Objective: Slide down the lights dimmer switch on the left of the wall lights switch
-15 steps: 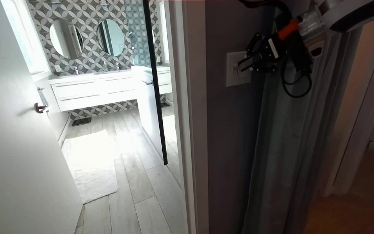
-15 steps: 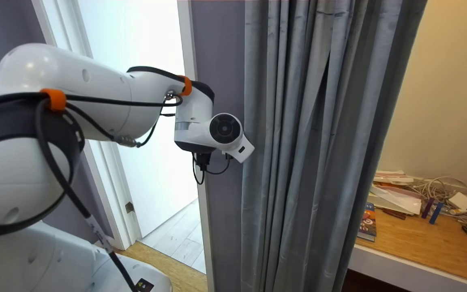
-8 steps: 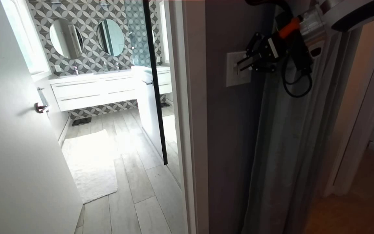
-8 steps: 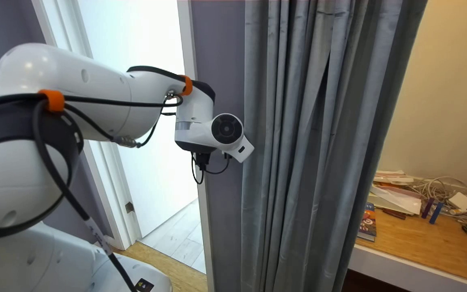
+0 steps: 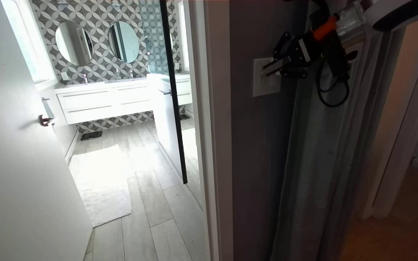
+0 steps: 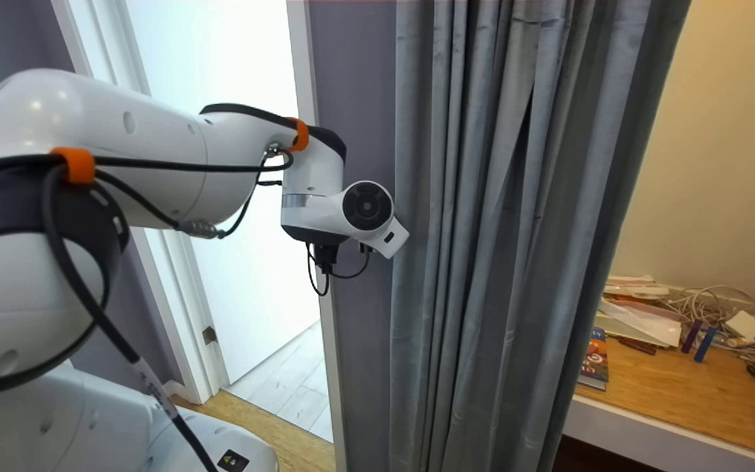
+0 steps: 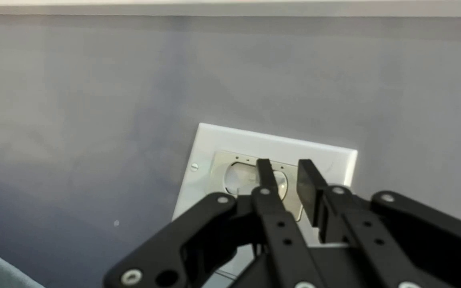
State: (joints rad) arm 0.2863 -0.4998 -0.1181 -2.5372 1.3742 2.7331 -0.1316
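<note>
In an exterior view, the pincer [image 5: 265,71] stood slightly higher than it had half a second before, its tips farther up the white wall plate [image 5: 267,90], so that a little more of the plate showed beneath them. The plate itself kept its place on the dark wall [image 5: 256,145], just beside the door frame [image 5: 218,127]. Through the doorway, the white vanity [image 5: 105,101] had its drawers shut as before, their contents hidden, and the pale mat [image 5: 102,195] lay where it had lain.

In an exterior view, the white arm [image 6: 161,144] had shifted as well: its nearer orange strap [image 6: 76,165] sat farther toward the left edge, and the wrist end was a touch higher. The pincer was hidden behind the wrist there. The grey curtain [image 6: 456,262] hung unchanged. The bench [image 6: 666,393] carried the same papers [image 6: 643,321], book [image 6: 592,360], purple stick [image 6: 691,336], blue stick [image 6: 704,344] and white box [image 6: 747,325] in the same spots.

In the wrist view, the plate appeared tilted and partly covered by the pincer. It held a beige insert [image 7: 217,176], and within the insert's oval opening sat the dimmer switch [image 7: 239,176], on the door-frame side of the plate. The pincer was slightly parted: its two fingers [image 7: 265,174] stood with a narrow gap, the plate showing between them. One finger overlapped the opening; whether it touched the dimmer switch could not be told.
</note>
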